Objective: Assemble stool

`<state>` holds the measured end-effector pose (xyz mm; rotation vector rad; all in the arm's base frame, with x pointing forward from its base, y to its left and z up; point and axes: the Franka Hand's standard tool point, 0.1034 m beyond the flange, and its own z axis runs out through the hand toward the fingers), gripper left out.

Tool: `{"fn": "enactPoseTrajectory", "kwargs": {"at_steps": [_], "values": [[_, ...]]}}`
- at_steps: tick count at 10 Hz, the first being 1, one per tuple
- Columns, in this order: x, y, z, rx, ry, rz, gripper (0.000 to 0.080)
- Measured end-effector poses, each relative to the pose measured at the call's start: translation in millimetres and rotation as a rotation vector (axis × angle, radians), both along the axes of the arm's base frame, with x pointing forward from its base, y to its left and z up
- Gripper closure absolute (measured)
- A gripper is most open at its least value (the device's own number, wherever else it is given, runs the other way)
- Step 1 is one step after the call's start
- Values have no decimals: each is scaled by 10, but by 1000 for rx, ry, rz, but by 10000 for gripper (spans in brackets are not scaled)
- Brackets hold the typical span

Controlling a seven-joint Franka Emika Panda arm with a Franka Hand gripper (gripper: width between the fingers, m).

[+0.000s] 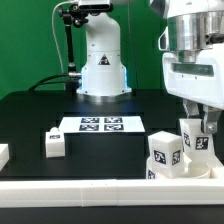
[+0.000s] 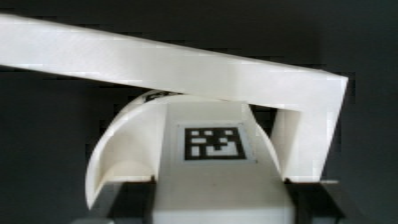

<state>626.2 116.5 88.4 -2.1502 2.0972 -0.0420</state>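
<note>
Open table [image 1: 30, 112] beyond loose leg [image 1: 55, 143], rail [image 1: 90, 190] bounding front edge

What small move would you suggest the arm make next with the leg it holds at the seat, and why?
Probably press the leg gently down and twist it into the seat. The gripper is closed on the leg, which stands upright at the round seat, beside a second leg already standing there.

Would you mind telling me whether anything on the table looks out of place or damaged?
Nothing looks damaged or spilled. One loose leg lies alone at the exterior view's left of the marker board, away from the seat, but that suits an unfinished kit. The gripper holds a second leg by the seat.
</note>
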Motion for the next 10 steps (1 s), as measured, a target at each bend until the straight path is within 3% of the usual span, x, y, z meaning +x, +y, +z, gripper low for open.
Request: {"fn": "enactPoseTrajectory", "kwargs": {"at_steps": [4, 6, 7, 8, 10], "values": [[11, -16, -4, 47, 8, -198, 459], [9, -11, -5, 46, 7, -186, 459], [9, -4, -2, 45, 6, -180, 277], [9, 19, 16, 44, 1, -156, 190], [2, 44, 110, 46, 24, -84, 158]]}}
